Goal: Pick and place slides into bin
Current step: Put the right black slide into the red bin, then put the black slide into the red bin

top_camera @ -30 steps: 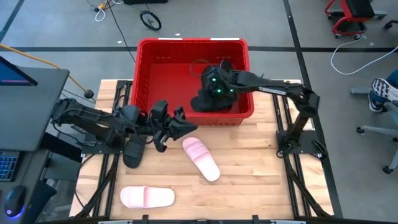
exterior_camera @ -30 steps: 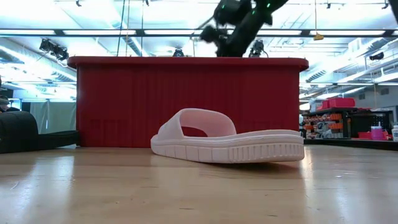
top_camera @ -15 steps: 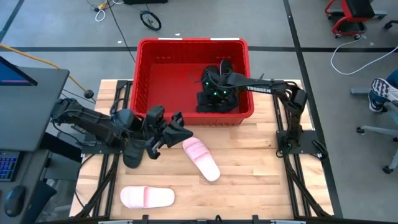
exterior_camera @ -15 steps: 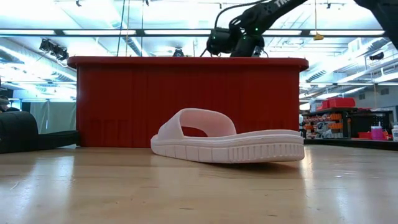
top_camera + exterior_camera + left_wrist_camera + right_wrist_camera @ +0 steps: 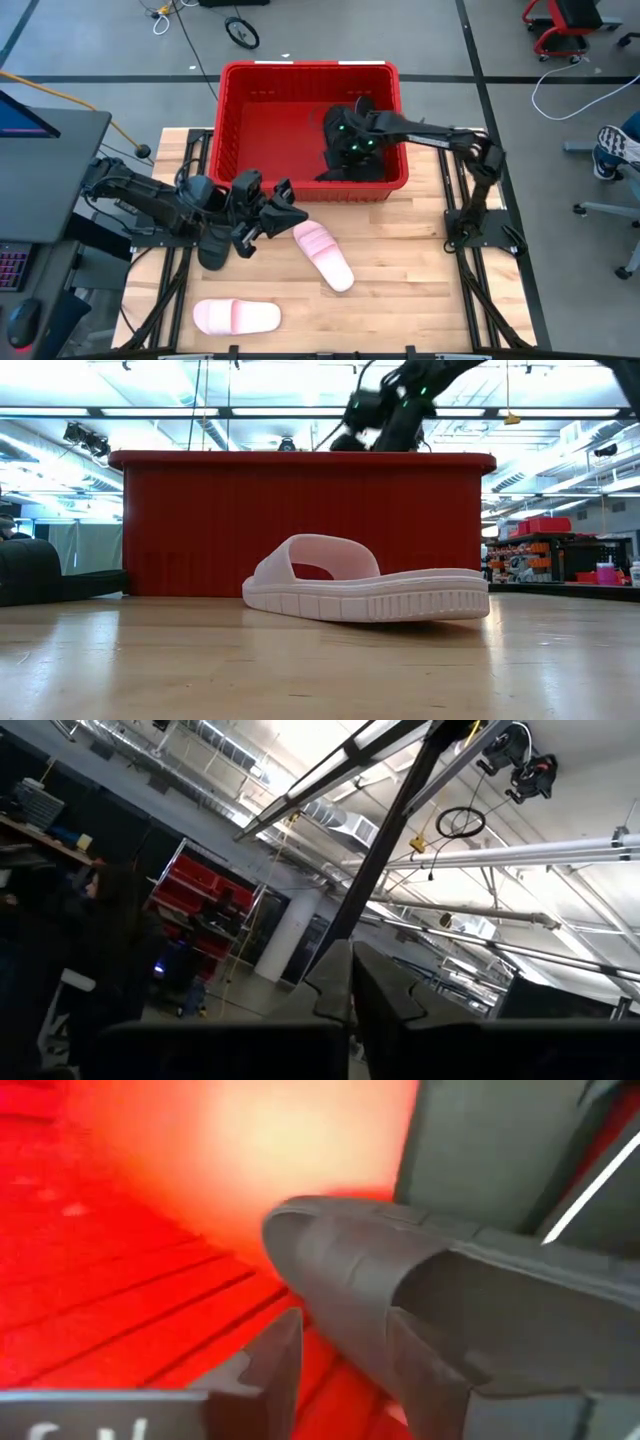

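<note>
The red bin (image 5: 305,68) stands at the table's far side. My right gripper (image 5: 335,155) reaches down into its right part from the right. It is open, just above a black slide (image 5: 380,1280) that lies on the bin floor among the dark slides (image 5: 355,168). My left gripper (image 5: 290,212) is shut and empty. It hovers beside the toe end of a pale pink slide (image 5: 323,256), sole down on the wood. A second pink slide (image 5: 236,317) lies near the front edge. A black slide (image 5: 212,248) lies under my left arm. My right gripper has its fingers (image 5: 270,1365) apart over the black slide's rounded end (image 5: 310,1240). I cannot tell whether a finger touches it; the slide rests on the bin floor.
The bin's near wall (image 5: 300,520) rises right behind the pink slide (image 5: 360,590). Bare wood lies to the right of that slide and along the front edge. Chairs, cables and a person's leg show on the floor beyond the table.
My right gripper dipped toward the bin floor and has come up again a little, staying over the bin's right part.
</note>
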### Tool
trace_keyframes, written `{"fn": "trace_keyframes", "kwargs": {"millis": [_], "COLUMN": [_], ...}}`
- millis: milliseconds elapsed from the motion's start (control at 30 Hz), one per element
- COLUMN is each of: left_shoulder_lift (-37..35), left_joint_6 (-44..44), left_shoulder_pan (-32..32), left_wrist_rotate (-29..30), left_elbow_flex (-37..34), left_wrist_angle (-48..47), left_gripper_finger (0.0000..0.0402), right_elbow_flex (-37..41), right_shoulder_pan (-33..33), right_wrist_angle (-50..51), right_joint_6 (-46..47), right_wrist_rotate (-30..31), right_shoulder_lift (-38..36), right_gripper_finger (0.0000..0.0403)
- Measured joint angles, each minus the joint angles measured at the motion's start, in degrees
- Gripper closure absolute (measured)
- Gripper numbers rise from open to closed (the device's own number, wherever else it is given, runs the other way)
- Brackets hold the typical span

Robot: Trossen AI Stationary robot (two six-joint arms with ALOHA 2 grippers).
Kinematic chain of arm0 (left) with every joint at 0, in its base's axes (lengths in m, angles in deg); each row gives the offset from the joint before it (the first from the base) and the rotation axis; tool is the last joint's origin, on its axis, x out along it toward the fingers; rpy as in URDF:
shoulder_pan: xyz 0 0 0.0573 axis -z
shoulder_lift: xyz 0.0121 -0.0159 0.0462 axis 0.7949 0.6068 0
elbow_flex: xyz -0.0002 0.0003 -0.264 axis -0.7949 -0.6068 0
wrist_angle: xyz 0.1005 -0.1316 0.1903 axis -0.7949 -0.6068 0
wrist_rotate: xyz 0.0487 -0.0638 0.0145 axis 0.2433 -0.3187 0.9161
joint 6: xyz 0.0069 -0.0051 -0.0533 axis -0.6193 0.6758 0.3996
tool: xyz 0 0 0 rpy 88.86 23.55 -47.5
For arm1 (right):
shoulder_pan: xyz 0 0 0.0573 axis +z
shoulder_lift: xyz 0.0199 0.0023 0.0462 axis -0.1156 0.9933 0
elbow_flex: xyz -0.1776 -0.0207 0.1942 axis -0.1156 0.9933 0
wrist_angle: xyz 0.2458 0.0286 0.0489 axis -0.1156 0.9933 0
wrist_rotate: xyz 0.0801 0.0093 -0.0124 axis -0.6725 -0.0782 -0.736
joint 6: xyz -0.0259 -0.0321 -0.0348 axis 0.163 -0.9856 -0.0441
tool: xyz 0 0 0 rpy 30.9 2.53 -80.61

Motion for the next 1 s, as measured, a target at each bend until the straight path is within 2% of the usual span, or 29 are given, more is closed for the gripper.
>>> {"fn": "trace_keyframes", "kwargs": {"millis": [167,233,367,500,600,733,900,1000], "left_shoulder_lift": [0.0,0.0,-0.9,-1.7,-2.1,-2.2,-2.1,-2.1], "left_joint_6": [0.0,0.0,1.7,10.6,16.0,18.9,27.7,31.8], "left_shoulder_pan": [0.0,-0.1,-0.3,-0.8,-0.2,2.1,3.9,5.1], "left_wrist_rotate": [0.3,3.6,11.1,12.5,10.4,6.8,-2.6,-7.6], "left_elbow_flex": [0.0,0.0,0.0,-0.1,0.0,0.0,0.0,0.0], "left_wrist_angle": [-0.2,-2.9,-16.5,-31.2,-38.9,-52.0,-81.2,-98.7], "left_gripper_finger": [0.0382,0.0387,0.0395,0.039,0.0382,0.0386,0.0397,0.0389], "right_elbow_flex": [0.0,0.0,0.0,0.0,0.0,0.0,0.0,0.0], "right_shoulder_pan": [0.0,0.1,1.2,4.7,9.8,17.9,25.8,28.4], "right_wrist_angle": [0.4,0.0,-0.2,-0.2,-0.2,-0.2,-0.2,-0.2], "right_joint_6": [-5.6,-7.3,-11.1,-15.1,-17.8,-21.0,-24.3,-26.3], "right_wrist_rotate": [0.0,-0.1,0.0,0.0,2.0,7.1,14.2,17.7], "right_shoulder_lift": [-10.3,-15.2,-25.2,-34.0,-39.1,-43.3,-44.3,-42.9], "right_gripper_finger": [0.0252,0.0253,0.0254,0.0254,0.0254,0.0254,0.0254,0.0254]}}
